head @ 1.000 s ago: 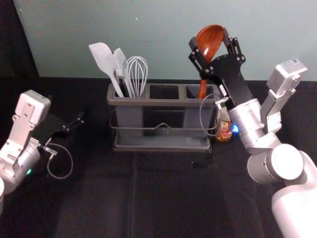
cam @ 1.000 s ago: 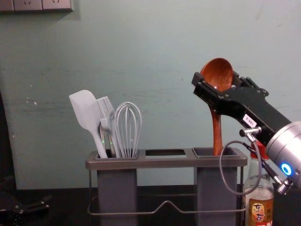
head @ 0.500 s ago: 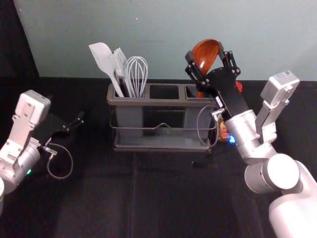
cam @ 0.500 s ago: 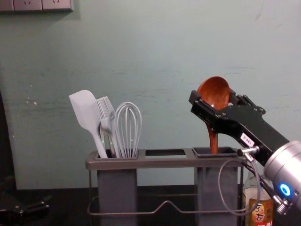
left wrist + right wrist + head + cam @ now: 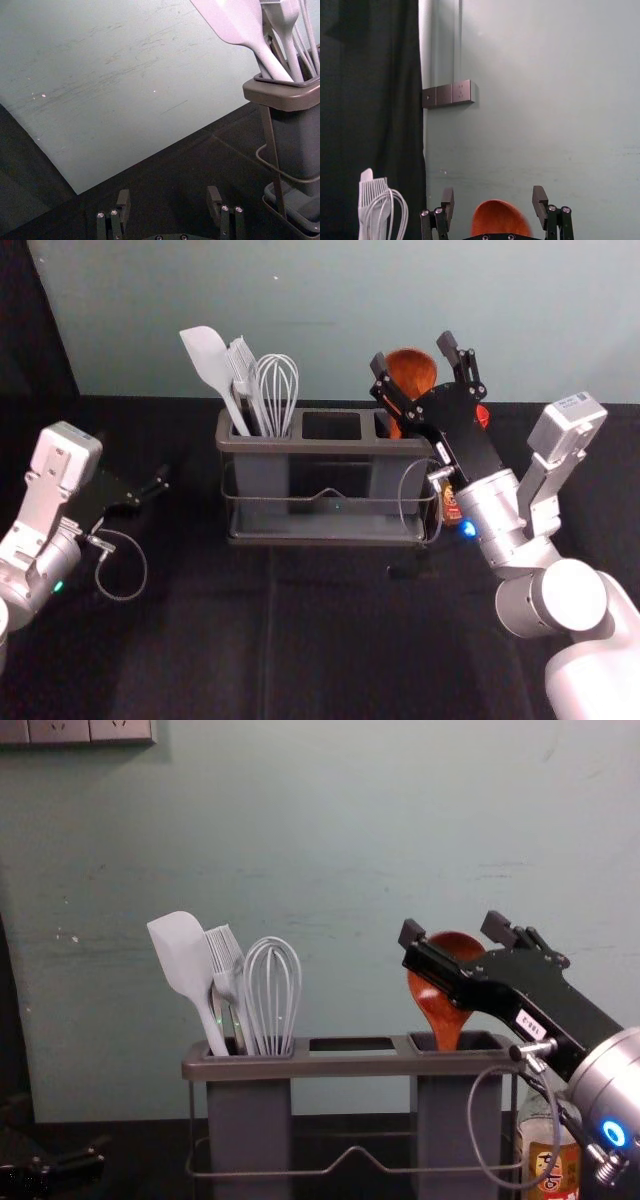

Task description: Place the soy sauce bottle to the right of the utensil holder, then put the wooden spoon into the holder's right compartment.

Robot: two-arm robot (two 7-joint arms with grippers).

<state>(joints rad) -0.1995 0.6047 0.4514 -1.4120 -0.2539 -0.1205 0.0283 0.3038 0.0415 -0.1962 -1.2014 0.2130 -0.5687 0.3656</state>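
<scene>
At eleven o'clock in the head view, a pale spatula point(image 5: 208, 357), a bristled brush point(image 5: 242, 362) and a wire whisk point(image 5: 277, 385) stand heads up, the brush between the other two and the spatula leaning towards eleven. Behind runs a grey-green wall point(image 5: 330, 300), with a dark curtain point(image 5: 28, 330) at ten o'clock; dark cloth point(image 5: 200, 665) spreads at six.

Free air between whisk point(image 5: 272, 995) and wooden spoon point(image 5: 437, 1007)
</scene>
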